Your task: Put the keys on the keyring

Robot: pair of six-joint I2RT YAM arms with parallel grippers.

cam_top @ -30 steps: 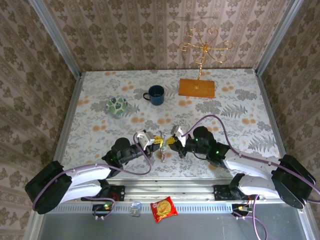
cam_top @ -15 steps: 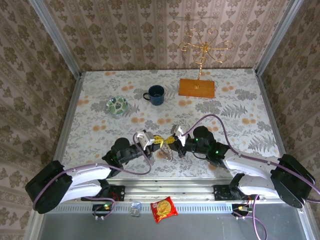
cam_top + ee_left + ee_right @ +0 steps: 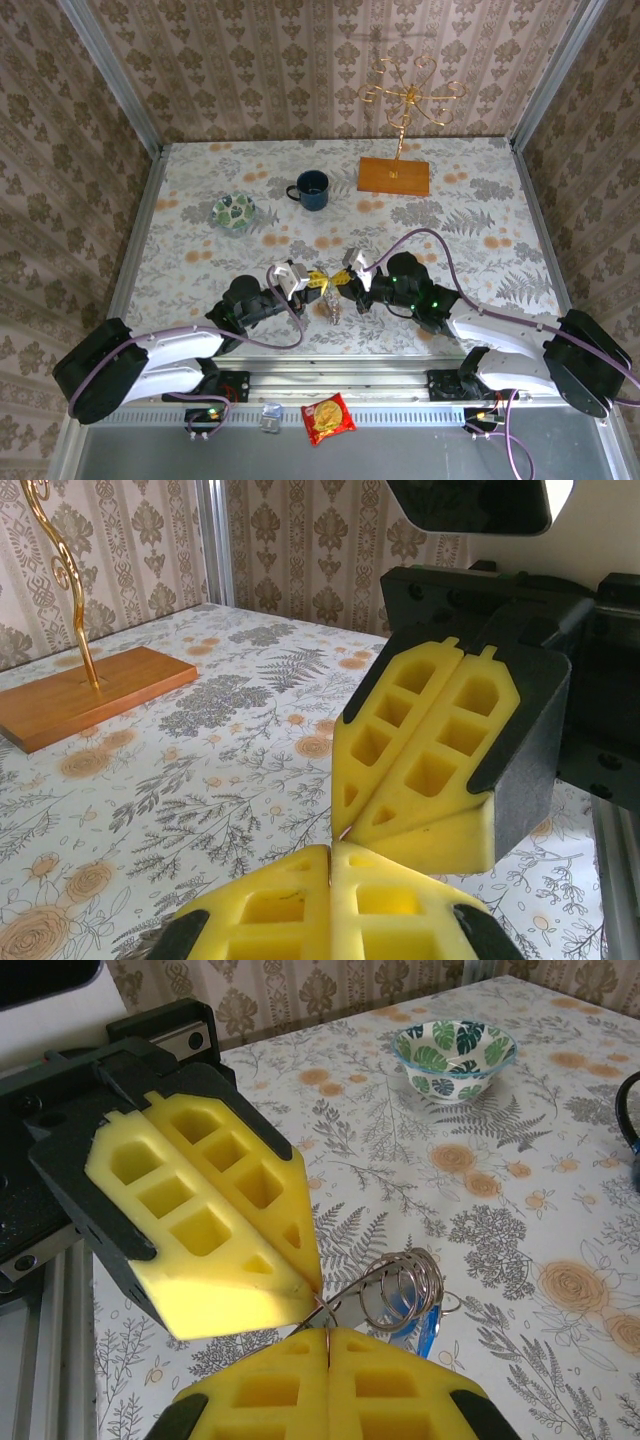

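Both jaws shut; keyring (image 3: 400, 1295) at touching tips.

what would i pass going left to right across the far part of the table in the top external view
green-patterned dish → blue mug → wooden base carrying the gold wire stand

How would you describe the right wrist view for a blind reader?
The shut right gripper pinches a coiled metal keyring with a blue key, tip to tip with the shut left gripper. A leaf-patterned bowl sits beyond.
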